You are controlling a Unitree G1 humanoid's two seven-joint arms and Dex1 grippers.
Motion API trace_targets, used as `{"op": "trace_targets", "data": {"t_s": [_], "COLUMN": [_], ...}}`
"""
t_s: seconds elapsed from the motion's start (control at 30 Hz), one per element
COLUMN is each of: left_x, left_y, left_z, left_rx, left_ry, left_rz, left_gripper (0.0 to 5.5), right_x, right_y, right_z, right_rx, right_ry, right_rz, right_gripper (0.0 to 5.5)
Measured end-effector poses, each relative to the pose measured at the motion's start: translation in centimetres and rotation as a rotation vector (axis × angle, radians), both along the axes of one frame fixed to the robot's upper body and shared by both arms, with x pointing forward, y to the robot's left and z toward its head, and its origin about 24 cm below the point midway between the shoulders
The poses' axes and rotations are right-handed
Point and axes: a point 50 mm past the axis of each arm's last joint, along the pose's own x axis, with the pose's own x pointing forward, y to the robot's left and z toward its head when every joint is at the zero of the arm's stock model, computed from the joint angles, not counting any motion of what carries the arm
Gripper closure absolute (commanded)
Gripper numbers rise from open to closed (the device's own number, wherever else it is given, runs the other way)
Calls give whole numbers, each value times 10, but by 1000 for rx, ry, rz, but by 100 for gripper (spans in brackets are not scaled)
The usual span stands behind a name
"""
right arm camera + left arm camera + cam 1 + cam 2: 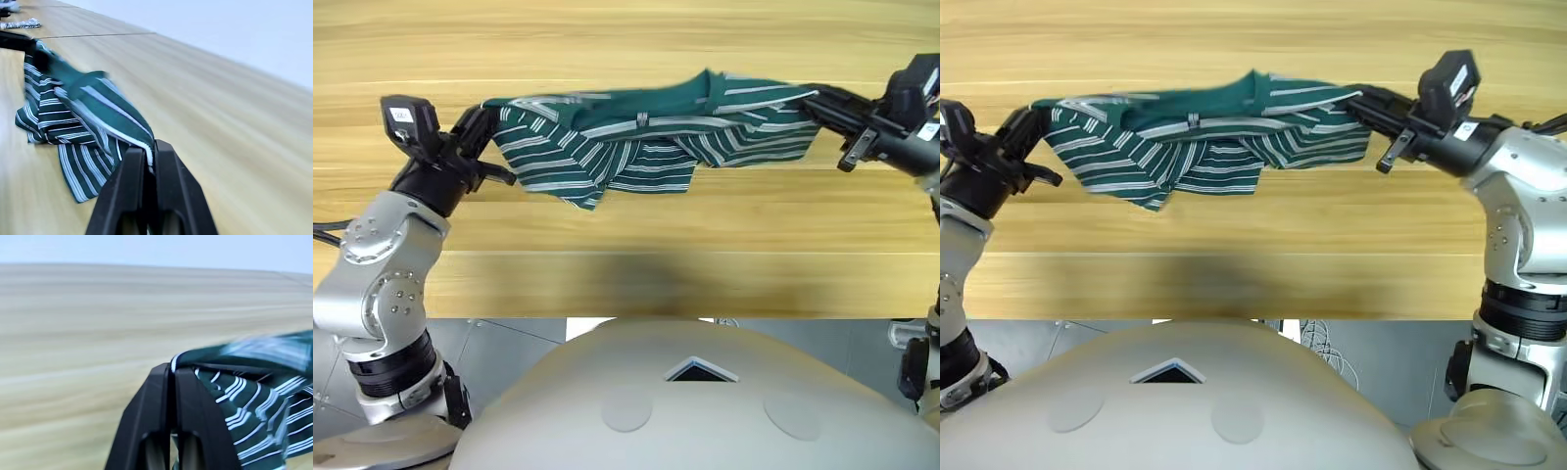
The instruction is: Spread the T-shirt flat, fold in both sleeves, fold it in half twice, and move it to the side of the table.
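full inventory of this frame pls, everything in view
T-shirt: 1, dark green with white stripes, bunched, strung between both end effectors above the table
table: 1, light wood, beneath the T-shirt
striped item: 1, pale and dark, far along the table, too blurred to identify
cables: a few, pale, on the floor below the table's near edge
floor: grey tiles
left end effector: 1, black, shut on the T-shirt's left end
right end effector: 1, black, shut on the T-shirt's right end
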Motion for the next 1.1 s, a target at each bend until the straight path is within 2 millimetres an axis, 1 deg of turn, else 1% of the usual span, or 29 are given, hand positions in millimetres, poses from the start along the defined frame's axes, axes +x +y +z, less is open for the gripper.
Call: {"op": "trace_targets", "data": {"t_s": [0.1,0.17,0.27,0.3,0.37,0.4,0.47,0.53,0.57,0.6,0.63,0.7,0.8,0.87,0.93,0.97,1.03,1.07,1.1], "left_x": [10,20,24,26,44,57,83,111,126,140,149,172,201,213,225,229,230,227,226], "left_y": [-2,-9,-26,-29,-30,-28,-23,-14,-10,-8,-7,-5,-4,-3,-3,-3,-4,-7,-8], "left_z": [21,49,83,90,114,127,143,149,149,146,145,144,146,149,159,168,194,212,220], "left_rx": [59,113,181,202,235,234,238,233,229,218,216,214,239,267,320,357,395,403,397], "left_ry": [-102,-243,-413,-448,-534,-568,-584,-546,-524,-486,-470,-439,-402,-386,-377,-383,-433,-487,-514], "left_rz": [-62,-124,-207,-215,-201,-185,-136,-84,-55,-34,-20,27,98,136,202,235,280,292,296], "left_gripper": [550,550,550,550,550,550,550,550,550,550,550,550,550,550,550,550,550,550,550], "right_x": [8,14,15,15,22,32,58,84,97,111,119,142,169,180,191,194,194,191,191], "right_y": [0,1,8,11,21,27,32,32,33,35,37,41,52,57,64,67,74,78,80], "right_z": [30,63,95,104,125,133,136,132,131,126,123,121,122,127,140,152,178,193,195], "right_rx": [-57,-97,-96,-93,-86,-89,-95,-101,-102,-96,-96,-95,-104,-112,-140,-151,-168,-166,-166], "right_ry": [-161,-331,-510,-554,-646,-678,-665,-625,-606,-572,-556,-523,-488,-481,-486,-496,-542,-586,-592], "right_rz": [8,5,17,22,28,15,-44,-99,-127,-157,-175,-250,-363,-425,-503,-541,-578,-577,-575], "right_gripper": [547,547,547,547,547,547,547,547,547,547,547,547,547,547,547,547,547,547,547]}}
